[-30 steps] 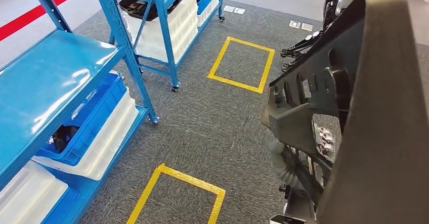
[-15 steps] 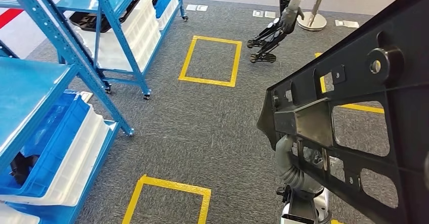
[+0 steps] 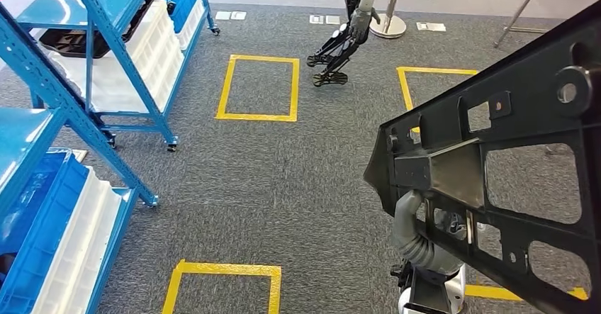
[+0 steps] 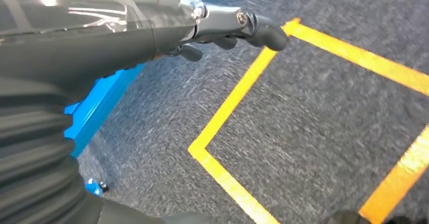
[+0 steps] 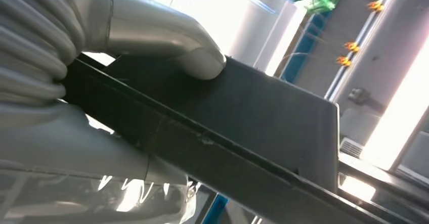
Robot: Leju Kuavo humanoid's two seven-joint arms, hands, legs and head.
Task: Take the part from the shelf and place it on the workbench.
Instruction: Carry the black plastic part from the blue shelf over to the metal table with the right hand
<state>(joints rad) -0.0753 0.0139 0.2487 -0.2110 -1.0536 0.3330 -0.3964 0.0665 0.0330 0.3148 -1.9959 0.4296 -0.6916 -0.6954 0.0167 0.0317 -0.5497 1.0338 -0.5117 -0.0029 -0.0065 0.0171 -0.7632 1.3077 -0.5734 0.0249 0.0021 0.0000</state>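
The part point(image 3: 496, 179) is a large black plastic frame with several cut-outs, and it hangs tilted across the right of the head view, above the carpet. My right hand point(image 3: 409, 218) grips its lower edge from beneath, mostly hidden behind it, with the grey ribbed wrist showing. Seen from the right wrist, the right hand point(image 5: 101, 47) has its thumb pressed on the part's flat black face point(image 5: 243, 118). My left hand point(image 4: 222, 29) hangs over the grey carpet with its fingers stretched out and nothing in them.
Blue shelving point(image 3: 92, 59) with white bins point(image 3: 142, 52) and blue crates point(image 3: 42, 222) lines the left side. Yellow tape squares point(image 3: 259, 87) mark the grey carpet. Another robot point(image 3: 347, 37) and a stanchion post point(image 3: 390, 16) stand at the far end.
The whole view has swung to the right, so the shelves slid left. The part now shows more of its open face and blocks less of the floor.
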